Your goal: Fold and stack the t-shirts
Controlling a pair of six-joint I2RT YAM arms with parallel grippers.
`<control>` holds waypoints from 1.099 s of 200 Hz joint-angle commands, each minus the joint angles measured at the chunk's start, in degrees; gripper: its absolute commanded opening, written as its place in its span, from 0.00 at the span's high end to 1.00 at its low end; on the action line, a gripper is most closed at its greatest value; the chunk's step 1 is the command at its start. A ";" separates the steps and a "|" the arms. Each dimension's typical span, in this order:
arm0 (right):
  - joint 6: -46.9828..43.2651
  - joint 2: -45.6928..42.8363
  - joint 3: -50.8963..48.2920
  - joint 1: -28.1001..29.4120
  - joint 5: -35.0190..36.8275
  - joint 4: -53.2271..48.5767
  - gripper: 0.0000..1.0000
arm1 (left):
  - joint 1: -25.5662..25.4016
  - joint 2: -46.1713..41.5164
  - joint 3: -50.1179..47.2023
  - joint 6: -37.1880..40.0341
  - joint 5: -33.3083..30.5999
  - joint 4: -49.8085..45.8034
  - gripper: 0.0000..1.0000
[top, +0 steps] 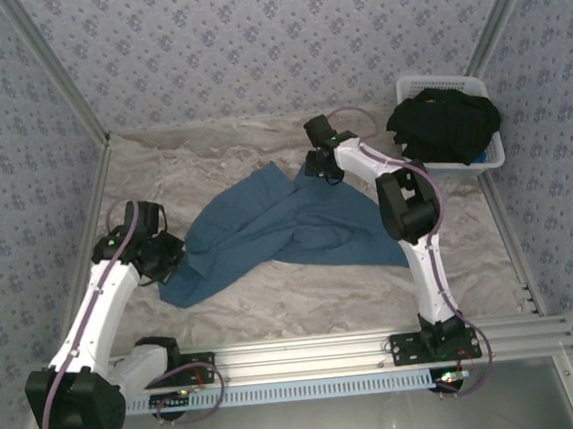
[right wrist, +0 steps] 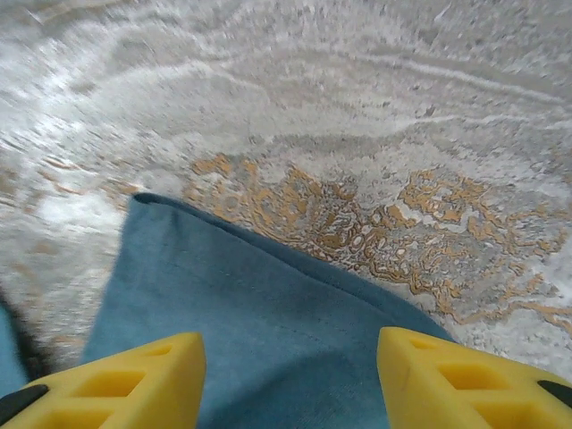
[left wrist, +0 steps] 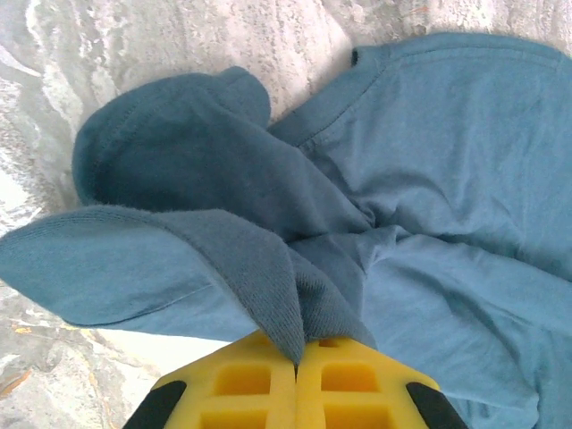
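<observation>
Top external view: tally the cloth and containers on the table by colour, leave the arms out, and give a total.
Teal-blue: 1, the t-shirt, lying crumpled
Black: 1, the heap of cloth in the basket; how many shirts it holds cannot be told
White: 1, the basket
Total: 3

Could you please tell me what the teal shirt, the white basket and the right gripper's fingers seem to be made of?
The teal t-shirt looks like soft matte knit cloth: ribbed hem, stitched seams, loose folds. The white basket seems rigid plastic: slatted walls. The right fingers look like matte yellow moulded plastic with hollow pockets.
</observation>
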 commanded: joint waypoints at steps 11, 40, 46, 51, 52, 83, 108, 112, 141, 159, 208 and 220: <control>-7.34 1.98 2.63 1.73 5.88 2.16 0.40 | -0.32 0.94 2.03 1.01 1.67 1.59 1.00; -10.66 2.79 4.33 2.53 5.80 4.13 0.33 | -0.32 1.03 1.90 0.99 1.81 1.43 1.00; -10.95 3.16 5.08 2.53 5.95 3.92 0.32 | -0.32 1.03 1.88 0.99 1.83 1.39 1.00; -10.91 3.44 5.70 2.54 6.15 3.70 0.32 | -0.32 1.03 1.81 0.99 1.86 1.39 1.00; -10.89 3.50 5.79 2.56 6.23 3.67 0.32 | -0.32 1.03 1.84 0.99 1.86 1.47 1.00; -11.39 6.72 10.39 2.57 6.93 3.47 0.32 | -0.32 1.53 1.96 1.08 1.85 1.78 1.00; -10.62 13.44 19.61 2.63 7.02 -2.13 0.34 | -0.33 2.19 2.44 1.20 2.03 1.83 1.00; -10.56 14.31 20.47 2.66 6.93 -2.19 0.35 | -0.32 2.33 2.51 1.30 2.03 1.83 1.00; -9.91 17.73 26.63 2.77 6.28 -7.67 0.44 | -0.32 2.61 2.69 1.18 2.12 1.76 1.00; -9.25 17.90 26.98 2.71 6.05 -8.77 0.46 | -0.32 2.85 2.75 1.08 2.25 1.99 1.00; -8.33 17.77 26.41 2.67 5.34 -11.77 0.54 | -0.32 4.46 3.21 0.73 2.69 3.23 1.00; -8.57 17.13 26.13 2.93 6.04 -11.92 0.51 | -0.32 4.80 3.40 0.83 2.81 3.33 1.00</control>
